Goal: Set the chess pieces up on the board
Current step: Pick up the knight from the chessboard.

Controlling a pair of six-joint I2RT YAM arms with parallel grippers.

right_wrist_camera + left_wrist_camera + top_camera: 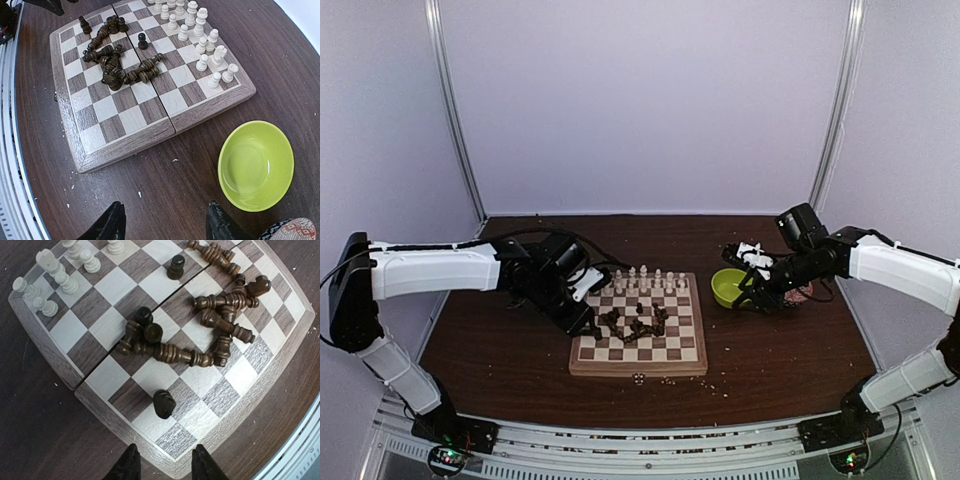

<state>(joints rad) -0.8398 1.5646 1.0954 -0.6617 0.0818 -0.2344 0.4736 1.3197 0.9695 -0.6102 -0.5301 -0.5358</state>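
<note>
The board (638,368) lies mid-table. Cream-white chess pieces (645,278) stand in rows along its far edge, also seen as white pieces (55,275) and white pieces (200,30). Dark brown pieces (635,322) lie toppled in a heap mid-board, the same dark heap (210,325) and dark heap (112,60). One dark knight (163,404) stands alone near the board's corner (200,410). My left gripper (165,452) hangs open over that corner, empty. My right gripper (166,207) is open and empty over bare table between the board's rim (125,147) and a bowl.
A lime-green bowl (256,165) sits right of the board, also seen from above as the green bowl (728,287). A red patterned bowl (295,230) shows beside it. Pale crumbs (670,380) lie scattered in front of the board. A metal rail runs along the table's near edge.
</note>
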